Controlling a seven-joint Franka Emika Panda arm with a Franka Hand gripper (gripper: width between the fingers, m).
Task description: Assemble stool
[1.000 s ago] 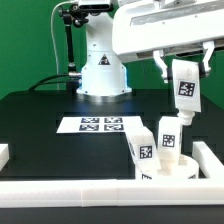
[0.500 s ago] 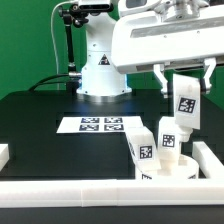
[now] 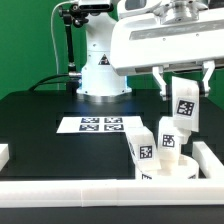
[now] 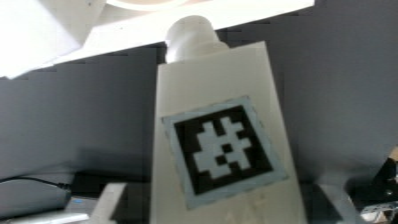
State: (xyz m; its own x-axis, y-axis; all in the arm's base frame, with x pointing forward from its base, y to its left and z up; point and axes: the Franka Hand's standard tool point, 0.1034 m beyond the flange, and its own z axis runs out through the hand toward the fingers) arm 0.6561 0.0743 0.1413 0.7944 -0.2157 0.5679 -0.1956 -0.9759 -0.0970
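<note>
Nearest the camera in the exterior view: white rim wall [image 3: 60, 187] along the counter's front edge. Just behind it, at the exterior view's right, the round seat [image 3: 168, 169] lies flat in the corner of the rim, with two tagged legs standing up from it: one leg [image 3: 141, 146] tilted slightly, the other leg [image 3: 169, 138] just beside it and more upright.

Above and just behind those, the hand [image 3: 184, 84] is clamped on a third leg [image 3: 184, 108], fingers pinching its upper end. The leg hangs free, slightly tilted, tag facing the camera. The wrist view confirms it: the held leg [image 4: 217, 140] fills the frame, tag clearly visible, its top gripped.

Change over the last second: the hand has moved down and the leg has tipped a little; over the last half second it's nearly static. Reads as the carry finishing and alignment over the seat starting. Judgement: third leg insertion comes next; the leg's lower end isn't on the seat yet. Risk: clipping the two standing legs on descent.

Further back: the marker board [image 3: 92, 125] flat on the black counter [image 3: 40, 115], then the robot base [image 3: 102, 70].
</note>
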